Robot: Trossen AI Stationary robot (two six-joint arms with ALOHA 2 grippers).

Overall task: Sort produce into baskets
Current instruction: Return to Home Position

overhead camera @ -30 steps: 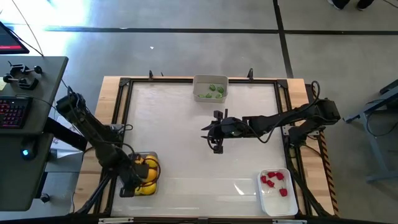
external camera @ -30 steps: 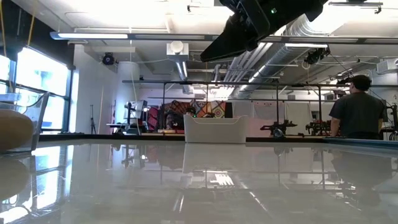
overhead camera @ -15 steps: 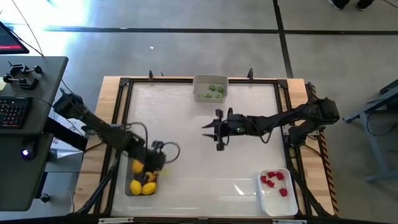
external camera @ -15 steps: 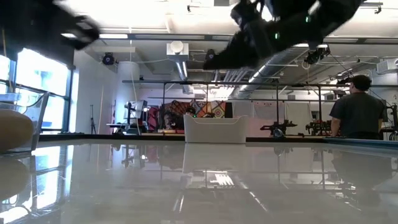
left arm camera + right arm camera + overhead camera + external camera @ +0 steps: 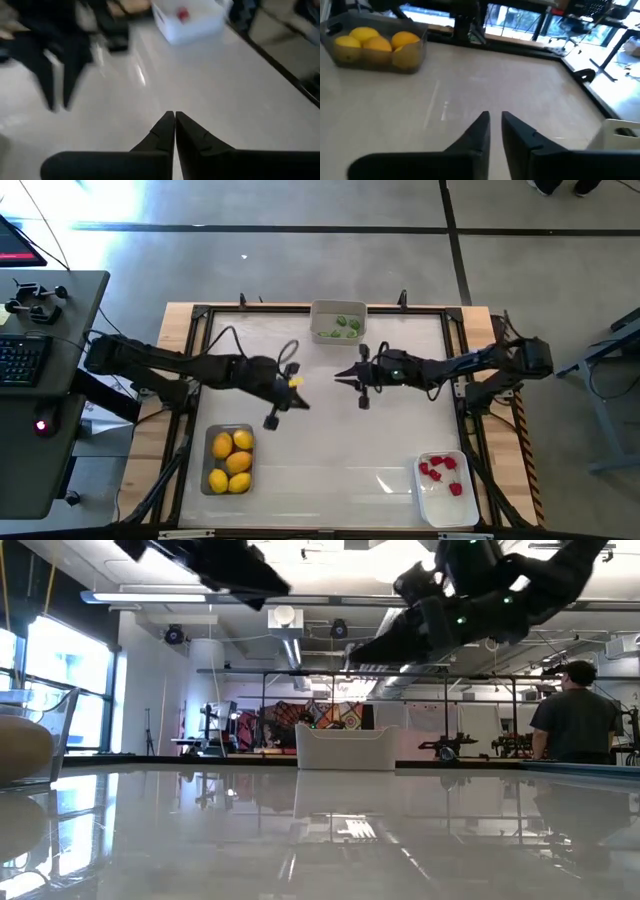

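Three baskets stand on the white table: a clear one (image 5: 229,459) with several yellow lemons at the near left, a pale grey one (image 5: 339,322) with green pieces at the far edge, and a white one (image 5: 443,485) with red pieces at the near right. My left gripper (image 5: 301,399) hangs above the table's middle, left of centre, shut and empty (image 5: 175,118). My right gripper (image 5: 341,376) faces it from the right, also in the air, its fingers a narrow gap apart with nothing between them (image 5: 495,118).
A wooden frame (image 5: 190,380) with dark rails runs around the table. The two grippers' tips stand close together over the bare middle of the table. In the low view a person (image 5: 572,720) stands in the room far behind the table.
My left gripper has left the clear basket of lemons and swung fast toward the table's middle and far side, rising and rolling as it went. My right gripper has moved a little toward the table's far edge. The lemons in the clear basket now show unhidden.
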